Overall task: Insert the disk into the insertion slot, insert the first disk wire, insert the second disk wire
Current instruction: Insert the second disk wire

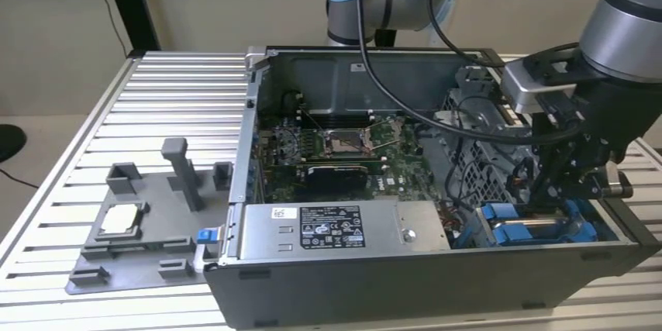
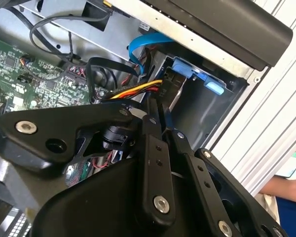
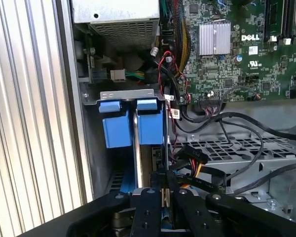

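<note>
Claw (image 3: 164, 193) at insertion slot (image 3: 130, 121), cables (image 3: 222, 123) beside

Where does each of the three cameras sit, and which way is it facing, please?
Exterior view: off the arm, looking down into the open computer case; the arm and gripper show.
First wrist view: on the wrist, facing along the gripper at the insertion slot.
Second wrist view: on the wrist, facing past the gripper at the slot.
Both wrist views share the slot's blue tabs.
</note>
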You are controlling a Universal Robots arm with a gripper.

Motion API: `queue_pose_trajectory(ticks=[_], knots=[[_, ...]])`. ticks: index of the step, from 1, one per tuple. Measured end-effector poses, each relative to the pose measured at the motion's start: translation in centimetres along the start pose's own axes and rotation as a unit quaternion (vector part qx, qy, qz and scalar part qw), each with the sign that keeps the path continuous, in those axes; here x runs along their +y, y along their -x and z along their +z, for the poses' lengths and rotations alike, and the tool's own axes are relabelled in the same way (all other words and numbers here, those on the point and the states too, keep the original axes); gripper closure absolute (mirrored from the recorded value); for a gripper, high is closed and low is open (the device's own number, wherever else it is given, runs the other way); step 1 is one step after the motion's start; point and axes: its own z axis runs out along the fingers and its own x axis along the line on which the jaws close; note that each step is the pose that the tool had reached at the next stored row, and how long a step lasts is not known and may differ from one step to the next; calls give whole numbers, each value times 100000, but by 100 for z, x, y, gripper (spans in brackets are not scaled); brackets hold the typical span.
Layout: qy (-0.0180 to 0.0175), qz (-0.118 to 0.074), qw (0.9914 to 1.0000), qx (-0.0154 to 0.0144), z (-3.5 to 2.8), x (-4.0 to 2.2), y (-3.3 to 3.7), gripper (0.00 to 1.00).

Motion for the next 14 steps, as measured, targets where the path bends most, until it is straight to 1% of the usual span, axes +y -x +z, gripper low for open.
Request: queue_pose_trajectory(ticks=[14], knots=[[-50, -983, 99995, -138, 18, 12, -1, 100]])
